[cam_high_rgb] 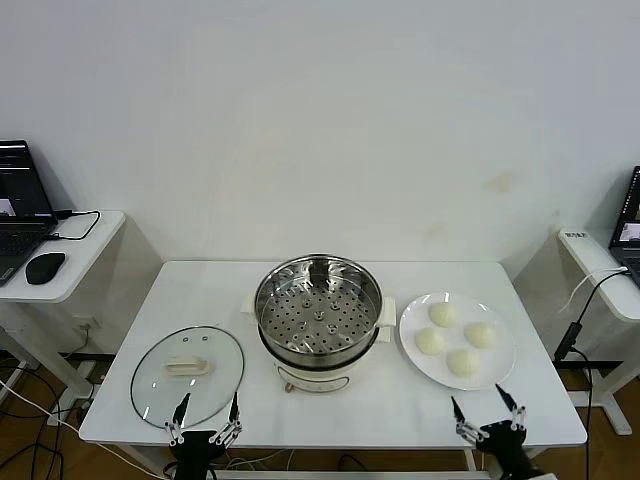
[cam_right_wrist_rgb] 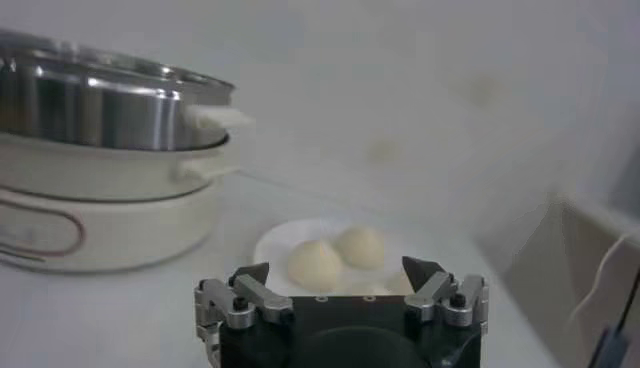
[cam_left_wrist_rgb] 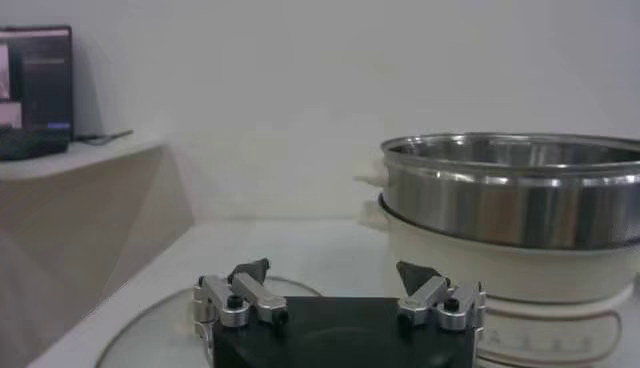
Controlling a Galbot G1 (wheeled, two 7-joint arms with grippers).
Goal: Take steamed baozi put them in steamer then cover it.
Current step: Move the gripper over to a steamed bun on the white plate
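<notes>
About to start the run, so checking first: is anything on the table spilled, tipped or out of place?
Nothing stands out. The steamer sits upright and empty, four baozi rest on the plate, and the cover lies flat beside it.

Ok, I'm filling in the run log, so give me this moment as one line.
stage: start | baozi: four on plate | steamer: empty | glass lid: on table | left gripper: open, near lid | right gripper: open, near plate
</notes>
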